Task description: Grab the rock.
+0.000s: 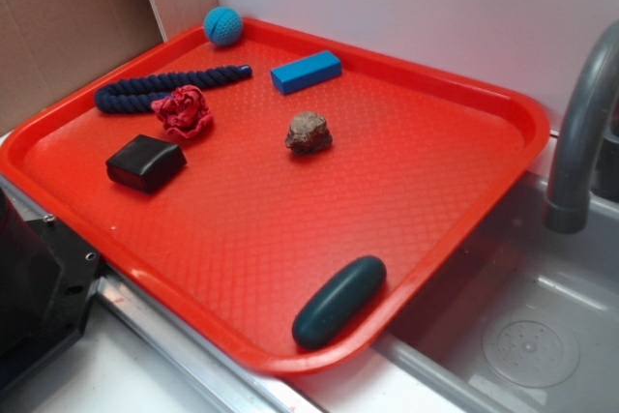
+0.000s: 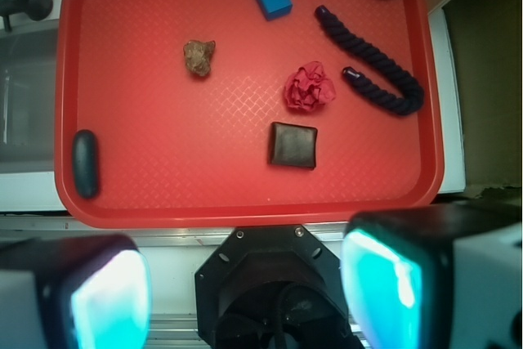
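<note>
— Seven objects are laid out on the red plastic tray with the diamond-textured floor [image 1: 406, 229]. Where is the rough, lumpy brown-grey rock [image 1: 309, 132] found among them?

— It is seen alone on bare tray floor, near the middle and somewhat toward the far rim in the exterior view, touched by nothing. The blue rectangular block [image 1: 306, 72] lies beyond it, the red knotted fabric bundle [image 1: 183, 110] to one side, and the smooth dark green oval pebble [image 1: 339, 301] well apart at the near rim.

— Can a long axis be made out?

— Only faintly. In the wrist view the rock [image 2: 199, 56] is slightly longer than wide, with a broader upper part narrowing toward the lower end, so the axis is tilted a little off the tray's short edge. No clear pointing end can be told.

— What else is carried by the tray?

— A glossy black squarish block [image 1: 145, 162] is set near the fabric bundle, a dark navy twisted rope [image 1: 164, 87] is curved just behind it, and a teal crocheted ball [image 1: 222, 25] is tucked into the far corner.

— And the end effector [image 2: 245, 288]?

— Its two fingers [image 2: 106, 296], with their teal pads, are held wide apart, clear of the tray and high above the bench, with nothing between them.
</note>
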Motion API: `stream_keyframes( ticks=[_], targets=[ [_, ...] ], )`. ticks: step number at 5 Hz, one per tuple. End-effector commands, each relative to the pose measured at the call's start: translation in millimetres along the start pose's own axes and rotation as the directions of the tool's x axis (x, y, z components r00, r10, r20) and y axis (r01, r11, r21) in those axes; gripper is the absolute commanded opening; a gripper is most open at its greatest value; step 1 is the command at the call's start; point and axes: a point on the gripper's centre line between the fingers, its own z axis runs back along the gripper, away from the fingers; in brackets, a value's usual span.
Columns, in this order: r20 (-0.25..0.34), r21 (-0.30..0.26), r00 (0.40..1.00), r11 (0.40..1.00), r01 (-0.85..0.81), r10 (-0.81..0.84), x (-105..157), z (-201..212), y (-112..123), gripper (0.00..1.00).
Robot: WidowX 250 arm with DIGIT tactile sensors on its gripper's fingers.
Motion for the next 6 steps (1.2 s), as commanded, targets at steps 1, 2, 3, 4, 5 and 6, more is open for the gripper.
stream_keyframes(
  ticks=[1,2,3,4,5,6],
  targets=[
    [0.0,0.0,1.0,1.0,0.0,0.0,0,0,0,1.0],
    [-0.134,0.108,0.965,0.972,-0.211,0.224,26,-53,-18,1.0],
    [0.035,0.12,0.907,0.9,-0.42,0.419,77,-79,-49,1.0],
    [0.08,0.081,0.882,0.879,-0.47,0.464,107,-101,-54,1.0],
    [0.081,0.166,0.962,0.949,-0.27,0.26,135,-145,-59,1.0],
    [0.03,0.211,0.988,0.965,-0.156,0.153,148,-176,-50,1.0]
  ],
)
